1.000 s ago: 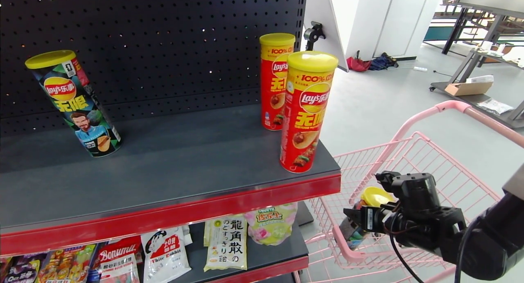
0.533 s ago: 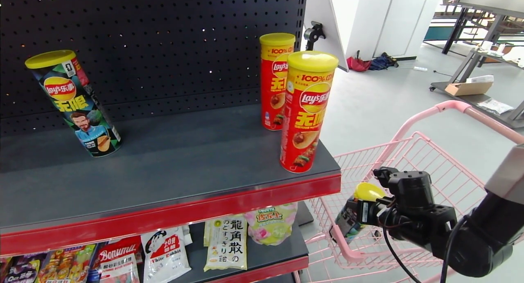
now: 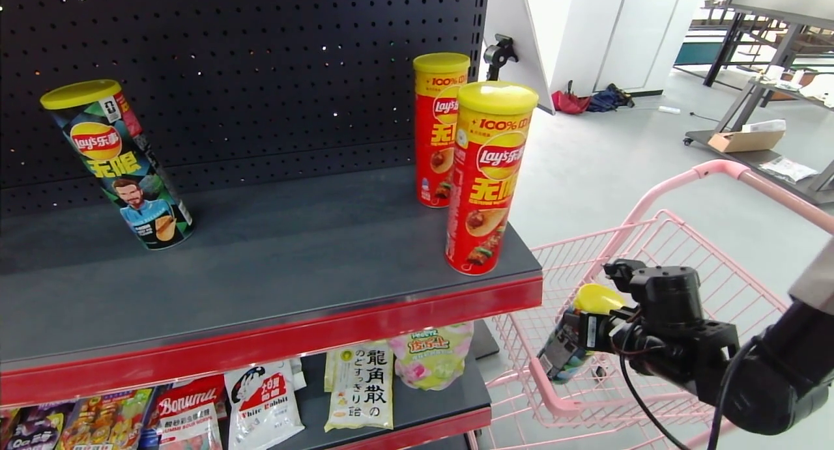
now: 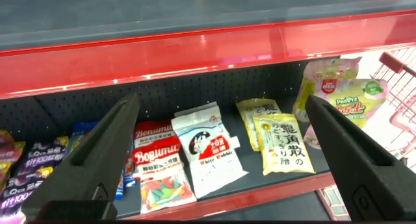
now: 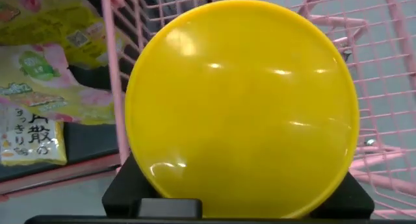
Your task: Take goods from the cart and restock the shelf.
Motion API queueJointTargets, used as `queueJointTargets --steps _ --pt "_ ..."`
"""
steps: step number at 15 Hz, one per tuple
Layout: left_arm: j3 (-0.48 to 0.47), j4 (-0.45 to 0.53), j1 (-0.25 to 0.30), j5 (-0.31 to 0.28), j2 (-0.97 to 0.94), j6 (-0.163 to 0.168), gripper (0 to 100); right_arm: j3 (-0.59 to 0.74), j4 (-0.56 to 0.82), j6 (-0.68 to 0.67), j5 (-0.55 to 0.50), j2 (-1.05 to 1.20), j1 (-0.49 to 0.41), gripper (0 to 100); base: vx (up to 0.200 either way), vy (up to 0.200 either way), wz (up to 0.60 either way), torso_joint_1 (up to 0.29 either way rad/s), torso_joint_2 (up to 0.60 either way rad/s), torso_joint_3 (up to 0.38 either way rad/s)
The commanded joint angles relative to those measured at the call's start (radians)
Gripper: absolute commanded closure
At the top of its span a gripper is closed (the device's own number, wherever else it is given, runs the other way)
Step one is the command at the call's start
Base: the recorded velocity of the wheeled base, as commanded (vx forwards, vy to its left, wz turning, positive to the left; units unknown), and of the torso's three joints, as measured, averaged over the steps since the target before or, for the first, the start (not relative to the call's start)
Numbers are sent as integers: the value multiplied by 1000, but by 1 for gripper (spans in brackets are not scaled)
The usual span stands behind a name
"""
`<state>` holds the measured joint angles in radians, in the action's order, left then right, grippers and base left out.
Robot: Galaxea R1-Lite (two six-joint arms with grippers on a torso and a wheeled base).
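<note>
Glossy plastic-lidded can (image 3: 558, 352); metal-wire cart (image 3: 717, 168)

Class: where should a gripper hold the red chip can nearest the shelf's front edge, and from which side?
Probably its mid-body, from the open front of the shelf. The front red can stands upright, tall and round; the rear red can and the pegboard close off the back.

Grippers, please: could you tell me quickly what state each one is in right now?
Left gripper: open, holding nothing.
Right gripper: shut on the yellow-lidded chip can, at the pink cart.
</note>
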<state>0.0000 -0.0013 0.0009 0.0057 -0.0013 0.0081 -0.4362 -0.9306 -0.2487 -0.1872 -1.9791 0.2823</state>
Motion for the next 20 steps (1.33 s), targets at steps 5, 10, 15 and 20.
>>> queueJointTargets --steps 5,10,15,20 --pt "0 0 1 0 1 0 0 -200 503 120 -1 585 -84 100 0 0 0 0 0 0" --pt "0 0 1 0 1 -2 0 -418 1147 157 -3 956 -89 100 0 0 0 0 0 0" --pt "0 0 1 0 1 -2 0 -349 1236 287 -9 1183 -176 100 0 0 0 0 0 0" --pt "0 0 1 0 1 -2 0 -276 1241 290 -17 1272 -181 100 0 0 0 0 0 0"
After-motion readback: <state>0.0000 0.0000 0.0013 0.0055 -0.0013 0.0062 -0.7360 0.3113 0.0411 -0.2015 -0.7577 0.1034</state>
